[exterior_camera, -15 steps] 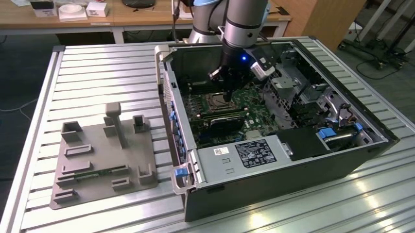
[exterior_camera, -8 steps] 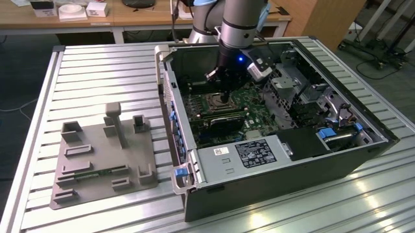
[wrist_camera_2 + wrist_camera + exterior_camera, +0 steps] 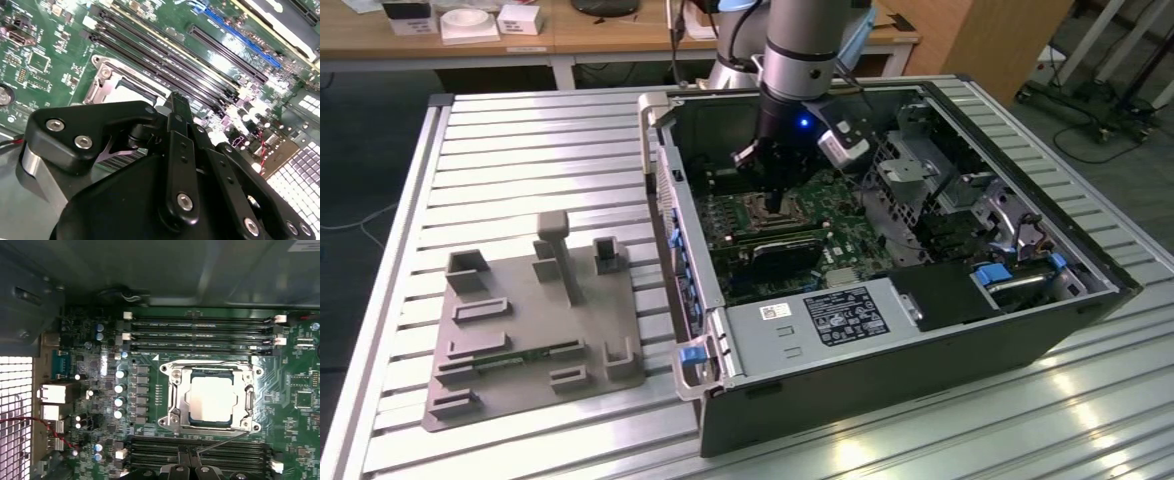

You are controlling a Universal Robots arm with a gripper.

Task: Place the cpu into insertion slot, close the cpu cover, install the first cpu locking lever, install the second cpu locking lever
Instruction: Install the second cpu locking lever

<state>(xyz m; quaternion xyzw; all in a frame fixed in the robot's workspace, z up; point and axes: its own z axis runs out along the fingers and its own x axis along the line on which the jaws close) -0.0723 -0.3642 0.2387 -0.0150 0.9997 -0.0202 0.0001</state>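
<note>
The cpu (image 3: pixel 212 400) lies flat in the insertion slot (image 3: pixel 210 429), its silver top showing through the window of the cpu cover (image 3: pixel 176 396), which is folded down over it. One thin wire locking lever (image 3: pixel 225 441) slants up off the socket's edge toward my gripper (image 3: pixel 188 458). The black fingers are pressed together, with the lever's end right beside the tips. Whether they touch it I cannot tell. Another lever (image 3: pixel 210 362) lies flat along the opposite edge. In the exterior view my gripper (image 3: pixel 778 206) hangs just over the socket inside the case. The second wrist view has the fingertips (image 3: pixel 176 102) next to the cover (image 3: pixel 102 86).
Long black memory slots (image 3: pixel 200 332) run along both sides of the socket. The open computer case (image 3: pixel 670 215) walls in the arm, with a black card (image 3: pixel 783 256) and drive bays (image 3: pixel 921 170) close by. A grey fixture block (image 3: pixel 534 320) stands on the slatted table at the exterior view's left.
</note>
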